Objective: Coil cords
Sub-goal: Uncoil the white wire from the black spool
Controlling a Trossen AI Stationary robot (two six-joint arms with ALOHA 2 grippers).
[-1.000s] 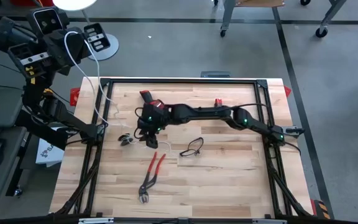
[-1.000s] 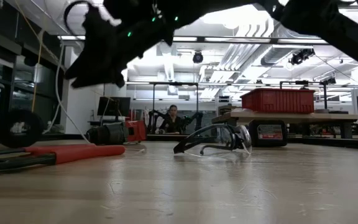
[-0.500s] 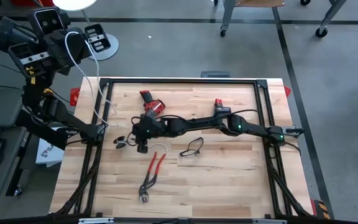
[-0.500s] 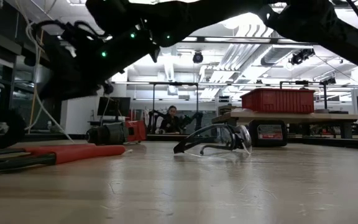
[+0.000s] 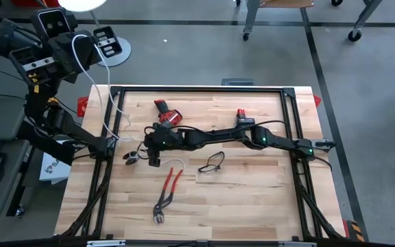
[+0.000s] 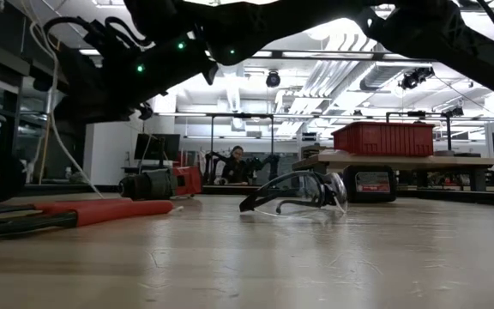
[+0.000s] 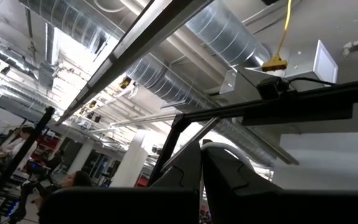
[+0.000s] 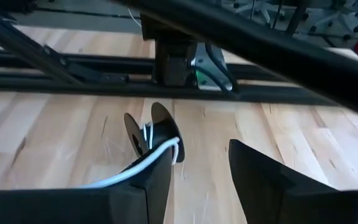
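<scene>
The right pincer [image 5: 145, 155] reached across the wooden surface [image 5: 252, 199] with its fingers [image 8: 263, 180] spread apart and nothing clamped between them, hanging just beside the small black spool [image 5: 130, 156]. The right wrist view showed the spool [image 8: 154, 134] standing on edge on the wood ahead of the fingers, with the thin white cord [image 8: 145, 158] running from it past the outer side of one finger. From above, another stretch of the cord [image 5: 175, 162] lay limp on the wood on the far side of the pincer from the spool.

Red-handled pliers [image 5: 166, 193] lay a little farther from the spool than that cord, toward the surface's front edge. A pair of clear safety glasses [image 5: 212, 162] sat beyond the pliers, well apart from the spool; the level view showed the glasses [image 6: 294, 194] upright on the wood. A red-and-black tool [image 5: 166, 114] rested toward the back edge from the spool, and a small red block [image 5: 242, 115] lay much farther along that edge.

The left pincer [image 7: 201, 177] was parked off the surface's side nearest the spool, its fingers pressed together and pointing at the ceiling. A person [image 6: 237, 165] sat in the room behind.
</scene>
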